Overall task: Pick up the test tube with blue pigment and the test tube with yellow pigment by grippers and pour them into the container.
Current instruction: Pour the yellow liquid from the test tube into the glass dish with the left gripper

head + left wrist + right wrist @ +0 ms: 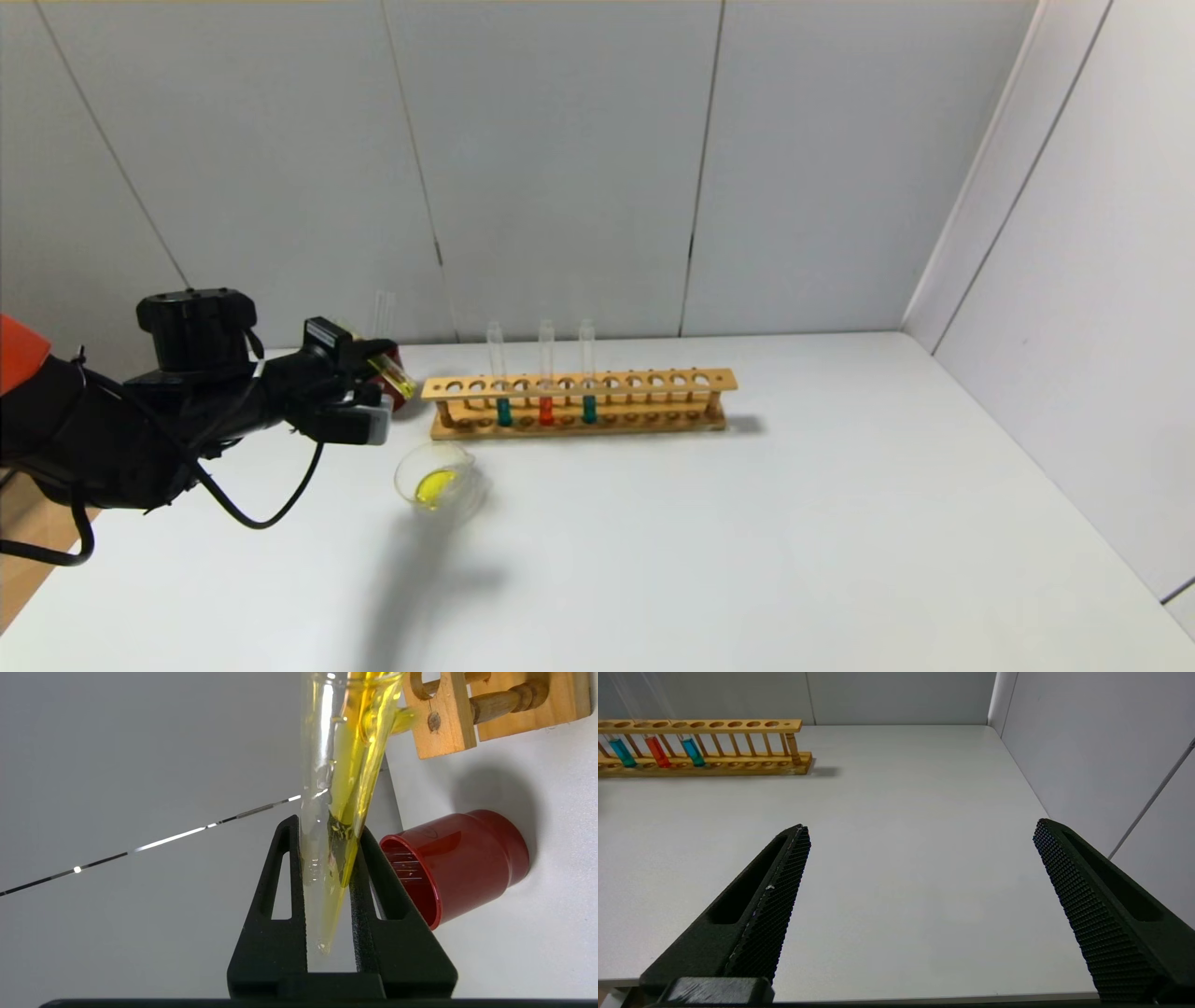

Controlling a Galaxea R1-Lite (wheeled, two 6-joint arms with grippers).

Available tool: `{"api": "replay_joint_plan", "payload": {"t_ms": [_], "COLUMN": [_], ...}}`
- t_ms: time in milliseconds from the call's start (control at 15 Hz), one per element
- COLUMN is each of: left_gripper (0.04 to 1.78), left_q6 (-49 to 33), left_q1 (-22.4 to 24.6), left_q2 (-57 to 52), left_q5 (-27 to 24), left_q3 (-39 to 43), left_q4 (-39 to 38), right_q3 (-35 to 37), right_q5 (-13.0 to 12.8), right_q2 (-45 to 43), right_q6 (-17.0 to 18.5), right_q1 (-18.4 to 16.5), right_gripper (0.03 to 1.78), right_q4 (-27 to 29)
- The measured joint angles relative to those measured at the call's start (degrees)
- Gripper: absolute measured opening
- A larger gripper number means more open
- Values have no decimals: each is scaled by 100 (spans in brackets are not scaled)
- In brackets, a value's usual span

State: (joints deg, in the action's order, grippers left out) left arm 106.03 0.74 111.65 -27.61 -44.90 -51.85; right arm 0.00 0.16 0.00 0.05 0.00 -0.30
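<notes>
Yellow pigment test tube [397,375] sits at the left of the head view, tipped nearly flat and clamped in the left gripper [378,387], whose black fingers [280,896] press on either side of the glass in the left wrist view. Yellow liquid streaks along the inside of the tube [348,788] toward its open mouth near the top of that frame.

Just below the gripper in the head view stands the container [439,481], a low clear glass beaker with a small pool of yellow liquid at its bottom. Behind the tube, partly hidden by the gripper, is a dark red cup [400,387]; in the left wrist view this cup [462,858] shows at centre right, its open mouth turned toward the gripper, and what it holds cannot be made out.

A wooden rack [579,403] runs across the middle of the head view, close to the right of the cup. Three tubes stand upright in it: a blue pigment test tube [503,397], an orange-red tube [546,397] and a second teal-blue tube [588,397], each with a short column of liquid at its base.

In the right wrist view the right gripper [920,882] hangs over the white table [840,523], its jaws spread wide with nothing between them, well apart from the rack [705,746] at the upper left of that frame.
</notes>
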Motion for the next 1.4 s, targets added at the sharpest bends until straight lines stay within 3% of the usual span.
{"api": "replay_joint_plan", "payload": {"t_ms": [1400], "left_gripper": [32], "left_q6": [518], "left_q1": [10], "left_q2": [149], "left_q5": [-11], "left_q3": [-195], "left_q4": [-2], "right_q3": [0], "right_q5": [-2], "right_q2": [0], "right_q6": [-2], "right_q1": [0], "right_gripper": [175], "right_q4": [-2]}}
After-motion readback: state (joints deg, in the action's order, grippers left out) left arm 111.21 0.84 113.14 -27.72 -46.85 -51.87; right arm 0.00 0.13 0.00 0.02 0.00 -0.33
